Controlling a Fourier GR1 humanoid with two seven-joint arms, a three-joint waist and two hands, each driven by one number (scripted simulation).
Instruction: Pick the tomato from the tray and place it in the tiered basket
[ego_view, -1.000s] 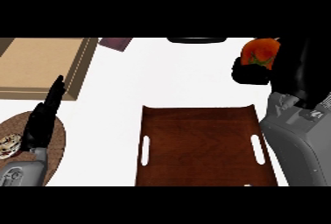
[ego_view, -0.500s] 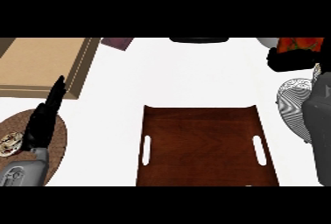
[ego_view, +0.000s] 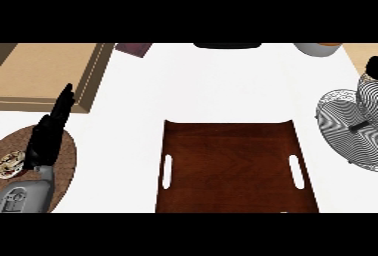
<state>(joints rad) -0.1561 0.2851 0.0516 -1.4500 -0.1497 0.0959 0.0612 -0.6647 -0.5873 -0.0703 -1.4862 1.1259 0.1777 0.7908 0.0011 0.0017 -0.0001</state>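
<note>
Tray (ego_view: 232, 165) first: you have the dark brown wooden one nearest you, low in the middle of the head view, its two white slot handles at the left and right sides and its floor bare. It lies flat on the white counter (ego_view: 221, 85), which runs from the lower edge up to the top of the view.

At your lower left the grey forearm comes in and the left hand (ego_view: 48, 137) rests there, black fingers straight and pointing up, holding nothing. It hangs over a round brown mat (ego_view: 70, 165) that sits at the counter's left edge; a small pale patterned thing shows at the mat's left side, too little of it to name.

At your right, the tiered basket (ego_view: 347, 130) shows as a round wire mesh of black and white lines, cut by the right edge of the view, well clear of the tray's right side. A small black shape (ego_view: 371, 67) shows above it at the very edge, likely part of the right hand; you cannot tell how its fingers stand.

The tomato shows nowhere in this view, so you cannot tell where it is.

Farther off, an open tan cardboard box (ego_view: 52, 75) fills the upper left. Along the far edge sit a small dark maroon thing (ego_view: 133, 48), a black rim (ego_view: 227, 45) and a grey round container (ego_view: 317, 49).
</note>
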